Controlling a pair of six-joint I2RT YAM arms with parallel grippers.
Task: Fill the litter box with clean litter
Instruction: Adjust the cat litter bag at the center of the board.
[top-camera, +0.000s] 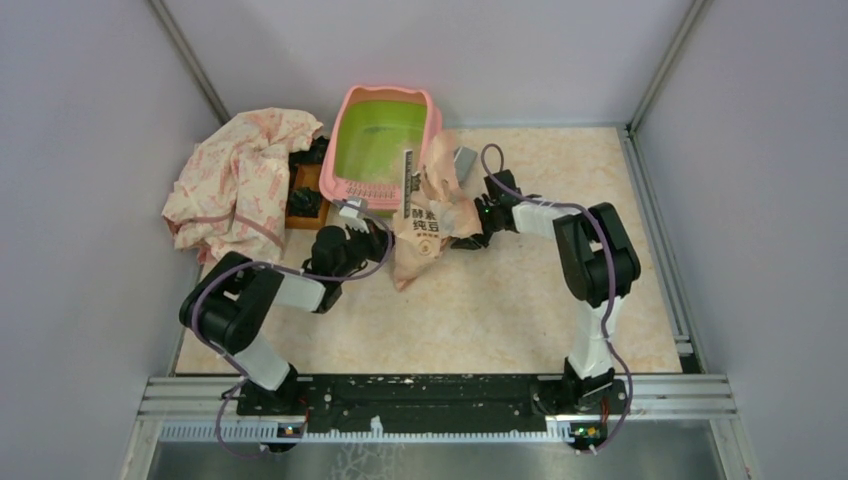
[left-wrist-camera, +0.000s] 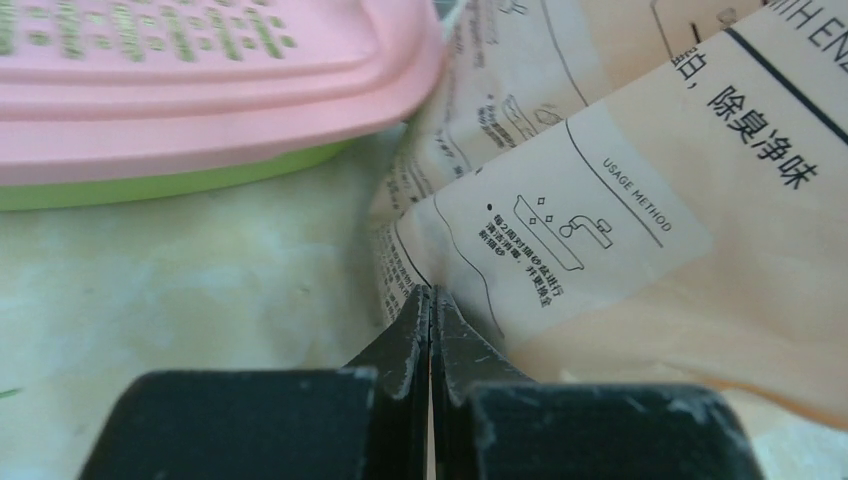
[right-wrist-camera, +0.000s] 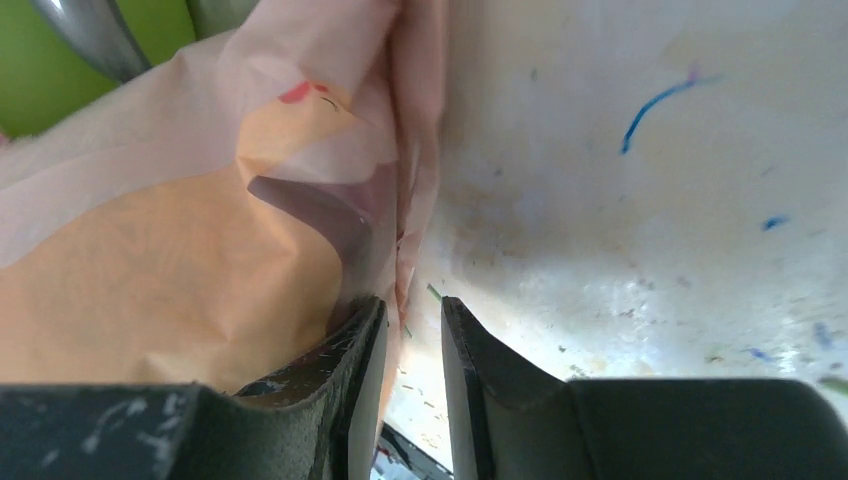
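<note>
I am judging filling as not begun: the box (top-camera: 365, 190), far on the desk, is showing green, the bag (top-camera: 420, 235) is leaning on its rim, left jaws pinching the bag's edge, right jaws narrowly spread at its other edge.

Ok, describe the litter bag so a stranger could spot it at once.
Find the pink, green-lined litter box at the table's far edge. A crumpled peach bag sits at its right side. Unlike the patterned cloth left of it, it bears bold dark lettering.
</note>
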